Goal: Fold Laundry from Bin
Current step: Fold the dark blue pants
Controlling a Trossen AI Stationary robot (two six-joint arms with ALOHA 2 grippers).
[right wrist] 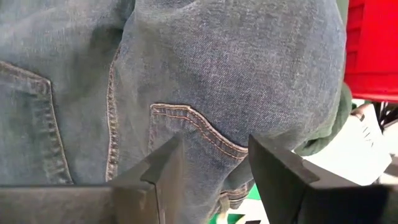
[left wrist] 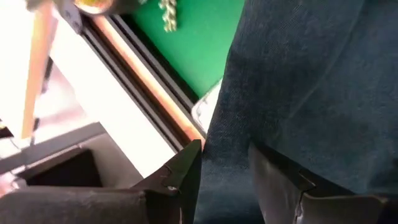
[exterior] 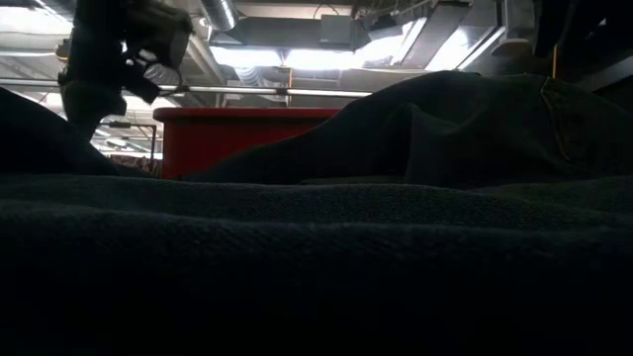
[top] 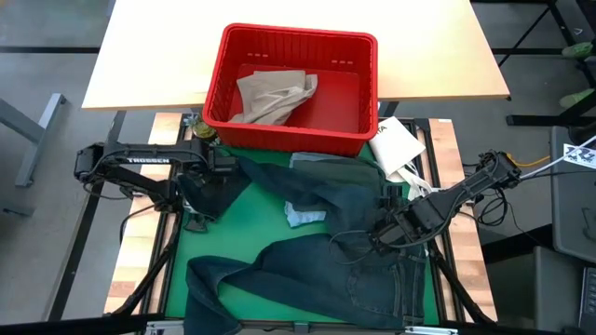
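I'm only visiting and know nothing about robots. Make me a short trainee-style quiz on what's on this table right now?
1. True or false: the red bin is empty.
2. Which garment lies spread over the green mat? A) a light blue shirt B) the dark blue jeans C) a towel
3. What does the left claw have between its fingers?

Key
1. False: the tan trousers lie in it.
2. B.
3. Denim of the jeans; the right claw is open and empty above the jeans, by a back pocket.
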